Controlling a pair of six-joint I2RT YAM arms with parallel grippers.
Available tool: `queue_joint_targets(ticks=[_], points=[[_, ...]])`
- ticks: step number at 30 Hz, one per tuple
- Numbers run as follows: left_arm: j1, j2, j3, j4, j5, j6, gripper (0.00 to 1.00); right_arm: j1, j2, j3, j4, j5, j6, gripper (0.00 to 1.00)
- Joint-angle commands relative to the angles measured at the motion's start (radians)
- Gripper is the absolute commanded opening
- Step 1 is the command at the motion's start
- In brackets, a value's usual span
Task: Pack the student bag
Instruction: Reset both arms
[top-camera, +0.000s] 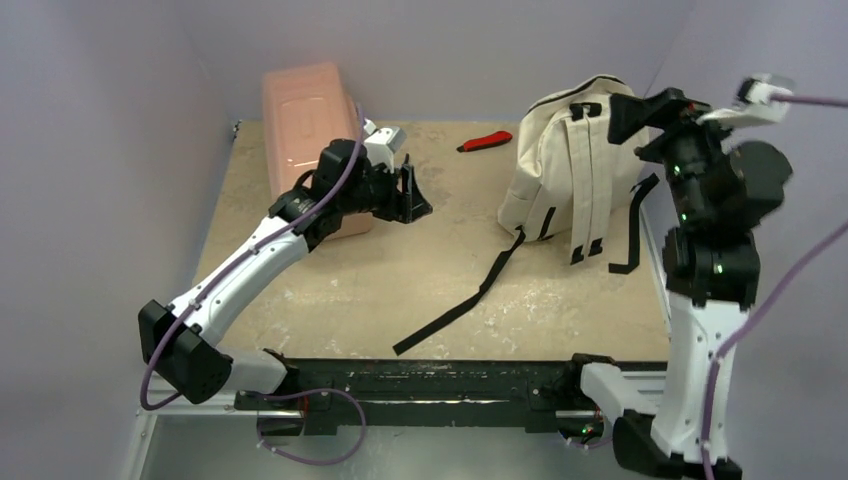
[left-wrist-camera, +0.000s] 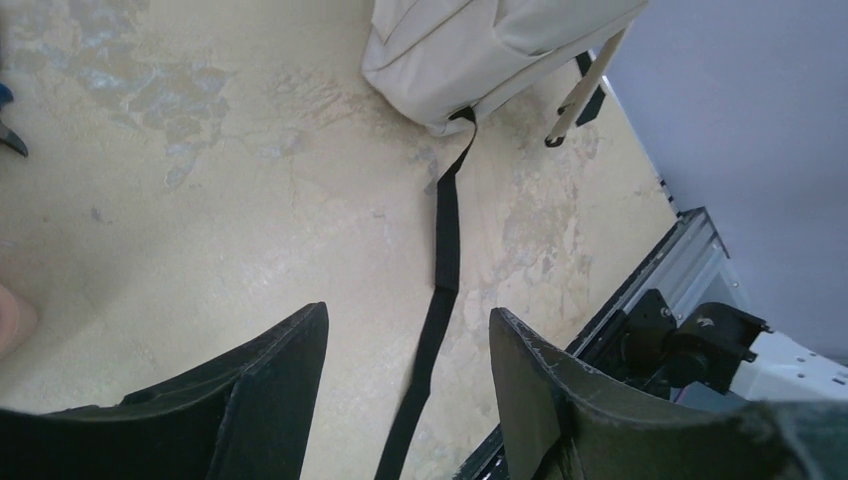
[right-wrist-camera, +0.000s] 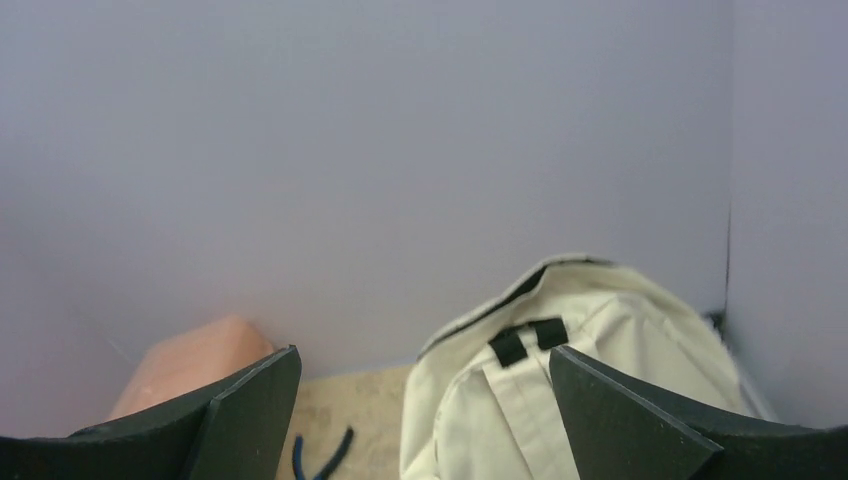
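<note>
The student bag, cream fabric with black straps, stands upright at the back right of the table, its back panel facing me. One long black strap trails from it across the table toward the front. My right gripper hovers beside the bag's top, open wide with nothing in it; its wrist view shows the bag's top just beyond the right gripper. My left gripper hangs open and empty over mid-table, left of the bag. Beneath the left gripper lies the strap, leading to the bag.
A rigid pink box sits at the back left, right behind my left arm, and shows again as the pink box. A small red-handled tool lies between box and bag. Purple walls close in the table on three sides.
</note>
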Motion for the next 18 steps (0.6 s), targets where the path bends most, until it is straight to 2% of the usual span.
queue_joint_targets(ticks=[1,5,8,11,15,18], points=[[0.005,-0.11,0.159,-0.004,0.065,-0.03,0.6,-0.003,-0.192,-0.054,0.241,0.129,0.013,0.99],[0.006,-0.233,0.19,0.036,0.029,-0.028,0.63,-0.003,-0.34,-0.156,0.343,0.261,0.032,0.99],[0.006,-0.368,0.118,0.139,-0.031,-0.015,0.72,0.022,-0.375,-0.165,0.323,0.319,0.031,0.99],[0.006,-0.488,0.036,0.246,-0.108,0.01,0.76,0.073,-0.407,-0.169,0.319,0.354,0.015,0.99],[0.006,-0.55,0.032,0.298,-0.136,0.064,0.77,0.103,-0.448,-0.182,0.312,0.372,0.024,0.99],[0.006,-0.546,0.056,0.302,-0.138,0.074,0.77,0.107,-0.486,-0.25,0.375,0.294,-0.005,0.99]])
